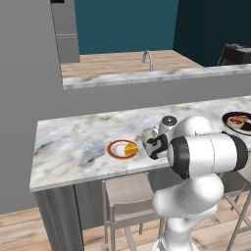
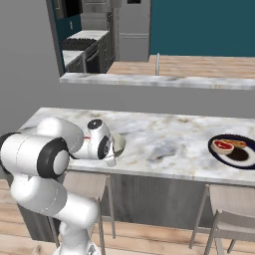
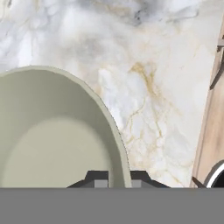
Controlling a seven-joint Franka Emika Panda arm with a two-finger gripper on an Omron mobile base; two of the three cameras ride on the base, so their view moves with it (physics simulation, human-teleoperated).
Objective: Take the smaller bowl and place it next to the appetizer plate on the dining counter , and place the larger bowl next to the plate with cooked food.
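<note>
The jaws pinch the rim of the small bowl [image 3: 52,135] beside the cheese plate [image 1: 123,149] near the counter [image 1: 73,142] edge; a careless release could tip it.

left base view: behind the arm, facing forward and down onto the long white-grey marble dining counter [image 1: 73,142], mid-range.
right base view: same counter [image 2: 164,134], arm at 8 o'clock.
hand view: close, looking down on marble [image 3: 148,78].
shared: the counter top.
</note>
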